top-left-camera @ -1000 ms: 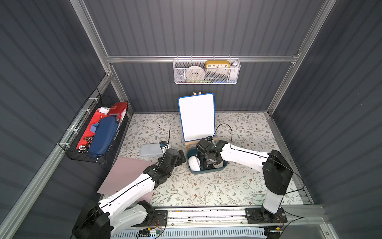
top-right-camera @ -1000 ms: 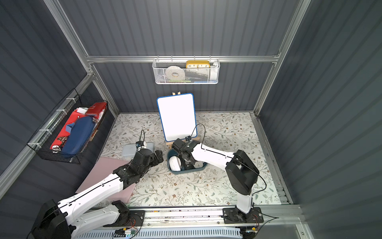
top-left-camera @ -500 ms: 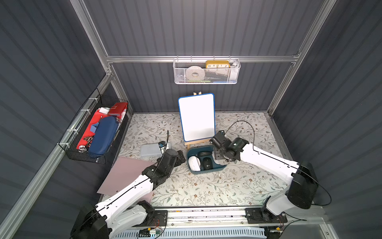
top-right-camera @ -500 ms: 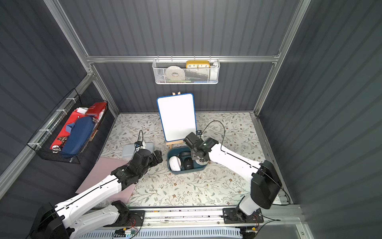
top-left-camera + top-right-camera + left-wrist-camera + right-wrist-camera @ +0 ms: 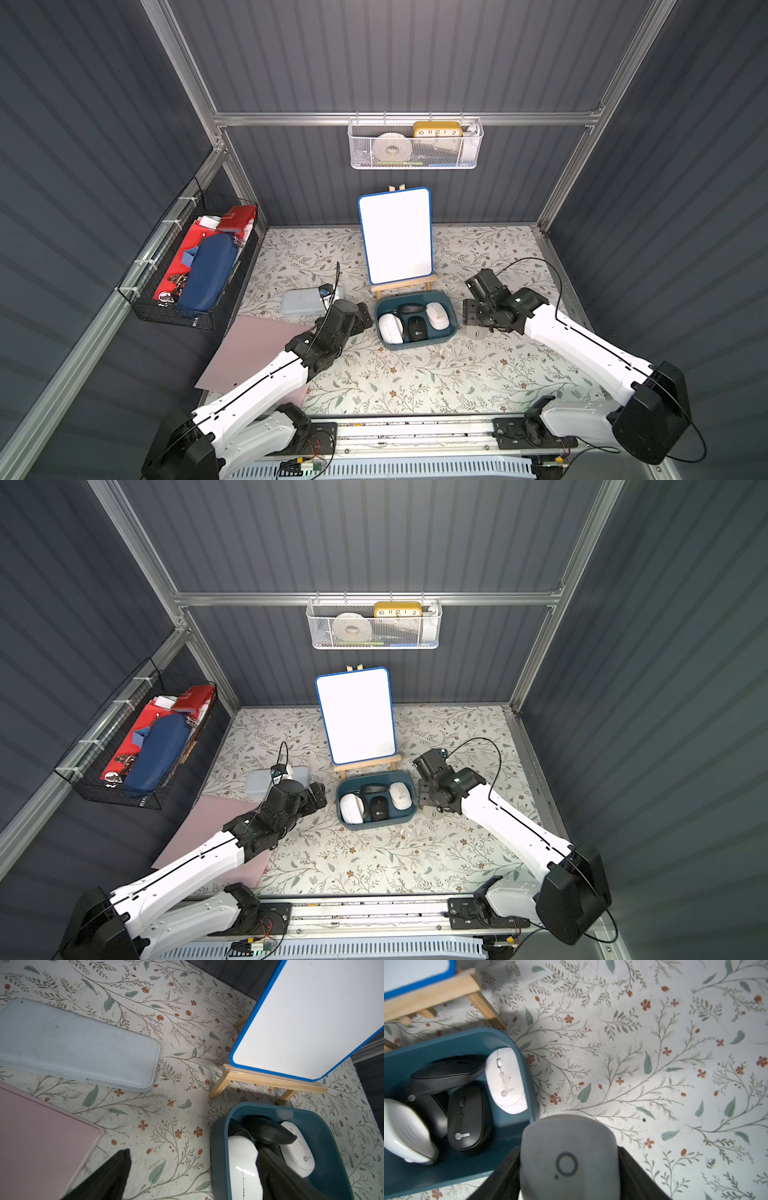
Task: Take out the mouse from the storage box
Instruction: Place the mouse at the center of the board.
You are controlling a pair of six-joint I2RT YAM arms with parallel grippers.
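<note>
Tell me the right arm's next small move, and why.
Probably lower it and let go: the right gripper is clamped on the grey mouse, which looks clear of the storage box and hangs above bare tablecloth.

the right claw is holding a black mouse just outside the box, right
Not black: the mouse in the right claw is pale grey, as the right wrist view shows. It is held just outside the box.
</note>
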